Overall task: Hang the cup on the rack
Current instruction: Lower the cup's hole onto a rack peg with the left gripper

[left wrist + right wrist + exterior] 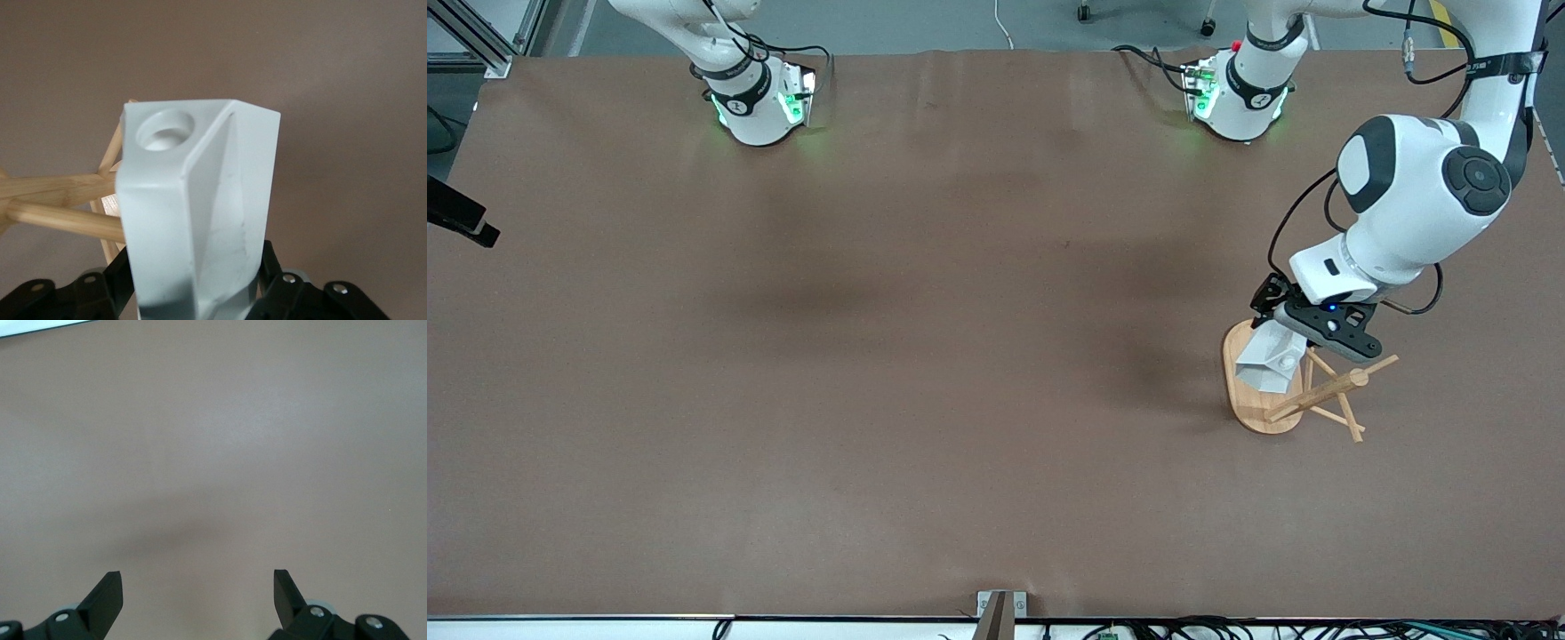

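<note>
My left gripper (1285, 342) is shut on the white faceted cup (1267, 364), and holds it over the oval base of the bamboo rack (1325, 396) at the left arm's end of the table. In the left wrist view the cup (200, 213) fills the space between the black fingers (117, 280), its handle with the round hole (167, 130) pointing away from the gripper. The rack's pegs (60, 200) lie right beside the cup, one thin peg reaching its side. My right gripper (198, 587) is open over bare table with nothing between its fingers; the front view shows only its black fingers, at the left edge.
The brown table surface (925, 356) spreads wide around the rack. The two arm bases (756, 98) (1240, 93) stand along the table's edge farthest from the front camera. A small metal bracket (1000, 604) sits at the nearest edge.
</note>
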`<state>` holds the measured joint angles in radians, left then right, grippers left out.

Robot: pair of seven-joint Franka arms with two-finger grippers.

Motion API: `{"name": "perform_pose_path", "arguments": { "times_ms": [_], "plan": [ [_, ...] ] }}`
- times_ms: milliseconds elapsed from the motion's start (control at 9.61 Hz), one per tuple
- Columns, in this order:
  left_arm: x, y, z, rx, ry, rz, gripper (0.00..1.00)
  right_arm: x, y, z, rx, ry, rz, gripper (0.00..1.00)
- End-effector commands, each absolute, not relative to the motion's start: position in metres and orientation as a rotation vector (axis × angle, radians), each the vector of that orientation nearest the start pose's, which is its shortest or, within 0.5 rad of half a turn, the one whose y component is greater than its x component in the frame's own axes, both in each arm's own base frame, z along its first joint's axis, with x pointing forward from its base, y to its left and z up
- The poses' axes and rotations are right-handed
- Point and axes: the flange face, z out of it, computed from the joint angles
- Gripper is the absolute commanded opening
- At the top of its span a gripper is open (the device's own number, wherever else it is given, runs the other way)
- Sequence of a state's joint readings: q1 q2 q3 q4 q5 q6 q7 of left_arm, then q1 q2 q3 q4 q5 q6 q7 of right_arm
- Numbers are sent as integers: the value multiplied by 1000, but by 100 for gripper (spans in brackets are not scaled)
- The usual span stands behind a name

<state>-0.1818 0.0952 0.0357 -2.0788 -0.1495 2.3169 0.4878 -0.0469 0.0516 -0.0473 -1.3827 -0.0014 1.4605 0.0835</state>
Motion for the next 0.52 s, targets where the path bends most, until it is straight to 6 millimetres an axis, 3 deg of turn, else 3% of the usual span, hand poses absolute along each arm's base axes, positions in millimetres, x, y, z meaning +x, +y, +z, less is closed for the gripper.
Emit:
{"name": "perform_pose_path", "arguments": {
  "times_ms": [0,416],
  "plan": [
    [575,-83,381,-3112,880,-238,8,553,-56,673,-3121,279,-34,100],
    [579,-77,370,-3113,857,-238,9,553,-57,672,-3119,281,-32,100]
  ]
}}
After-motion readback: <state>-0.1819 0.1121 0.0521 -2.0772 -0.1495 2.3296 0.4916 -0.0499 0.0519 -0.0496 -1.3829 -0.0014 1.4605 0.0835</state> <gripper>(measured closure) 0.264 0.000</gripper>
